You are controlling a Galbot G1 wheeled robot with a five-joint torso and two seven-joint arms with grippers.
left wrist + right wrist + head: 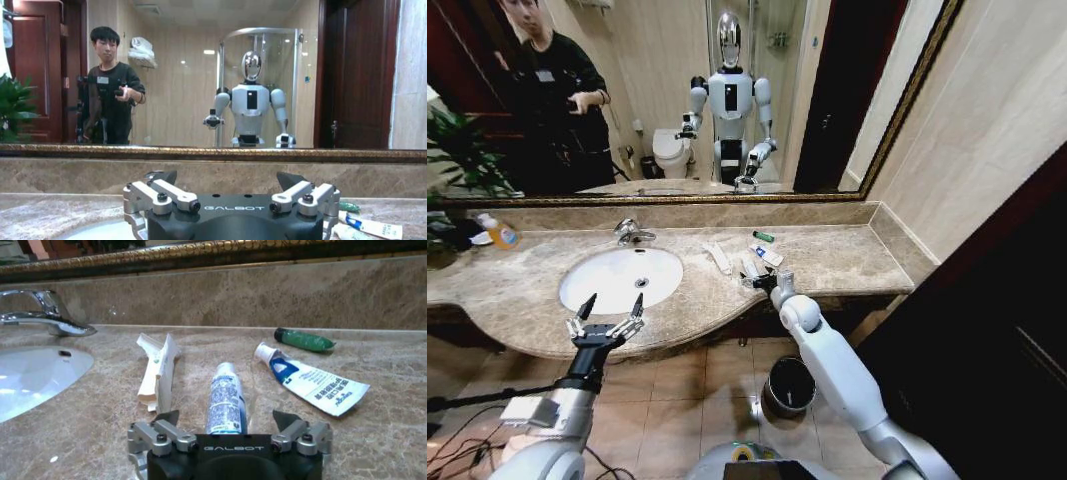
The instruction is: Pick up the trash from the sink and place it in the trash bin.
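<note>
My right tool (225, 426), wide, straddles the blue-and-white tube (225, 399); white sachet (157, 371) alongside; left tool (606, 313) wide at lower left.

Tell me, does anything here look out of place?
Yes. The trash lies on the marble counter, not in the sink: a torn white sachet, a blue-and-white tube, a white toothpaste tube and a green piece.

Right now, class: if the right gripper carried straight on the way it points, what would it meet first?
The right gripper, jaws open, points along the counter at the blue-and-white tube lying between its fingers. It would probably meet that tube first; the marble backsplash stands beyond. Depth is hard to judge.
</note>
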